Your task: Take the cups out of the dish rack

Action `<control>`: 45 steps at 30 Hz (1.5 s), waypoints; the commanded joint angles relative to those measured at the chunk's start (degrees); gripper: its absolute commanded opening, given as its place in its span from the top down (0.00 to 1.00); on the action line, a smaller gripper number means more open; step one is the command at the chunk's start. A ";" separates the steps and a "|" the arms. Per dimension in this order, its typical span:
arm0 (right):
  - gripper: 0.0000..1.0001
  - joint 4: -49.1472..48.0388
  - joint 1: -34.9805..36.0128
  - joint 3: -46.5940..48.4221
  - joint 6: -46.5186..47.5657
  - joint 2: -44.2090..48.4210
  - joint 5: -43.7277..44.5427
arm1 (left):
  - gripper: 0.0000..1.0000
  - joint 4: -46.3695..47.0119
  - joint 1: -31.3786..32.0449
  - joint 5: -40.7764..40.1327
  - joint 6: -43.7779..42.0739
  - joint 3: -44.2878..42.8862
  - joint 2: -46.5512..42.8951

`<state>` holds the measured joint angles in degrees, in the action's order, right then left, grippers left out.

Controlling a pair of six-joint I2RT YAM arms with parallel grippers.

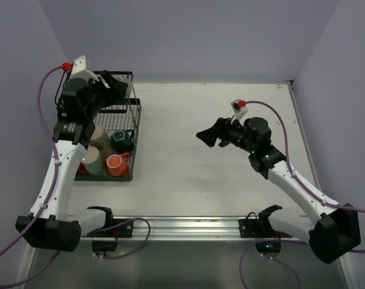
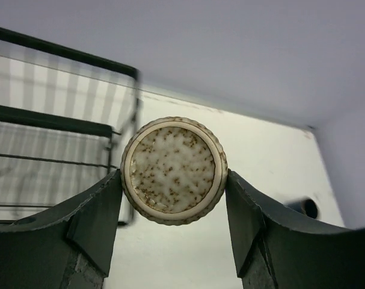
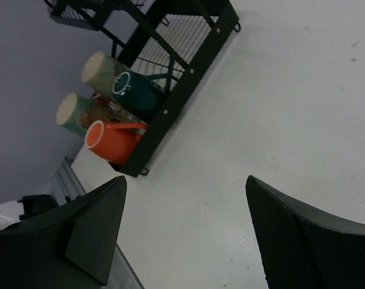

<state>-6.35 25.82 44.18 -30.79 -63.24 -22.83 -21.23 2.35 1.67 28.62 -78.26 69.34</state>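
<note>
— Fingers first: how do they stand?
— Left fingers (image 2: 98, 211) are clamped on a cream speckled cup (image 2: 174, 170), one finger on each side, with its round base facing the wrist camera. Right fingers (image 3: 92, 223) are spread wide apart with nothing between them.

— And the big things?
— A pale surface (image 1: 218, 180) carries everything. The dish rack (image 1: 136, 129), black wire, stands at its left side. The right arm hangs over the middle right, well apart from the rack. The left arm reaches over the rack's far end, and the held cup is there, with rack wires behind it in the wrist view.

— What sits in the rack?
— Four cups are bunched at its near end, bases showing. They are a beige cup (image 3: 101, 69), a grey-olive cup (image 3: 74, 111), a dark teal cup (image 3: 134, 89), and an orange-red cup (image 3: 107, 139) by the near corner.
</note>
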 commanded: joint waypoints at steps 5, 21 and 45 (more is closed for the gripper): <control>0.27 -12.37 0.19 -1.82 -17.34 5.85 -3.10 | 0.78 27.42 8.01 22.47 15.91 20.29 -11.66; 0.21 -34.08 6.08 -5.78 -35.13 3.22 -10.22 | 0.78 61.66 24.72 26.63 24.47 44.68 -16.78; 1.00 -47.01 9.24 -8.50 -42.26 -3.29 -6.53 | 0.25 55.09 33.25 19.35 12.97 46.97 -17.56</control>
<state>-49.84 35.29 35.88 -74.17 -66.30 -32.64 37.69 35.35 25.41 48.12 -30.61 55.40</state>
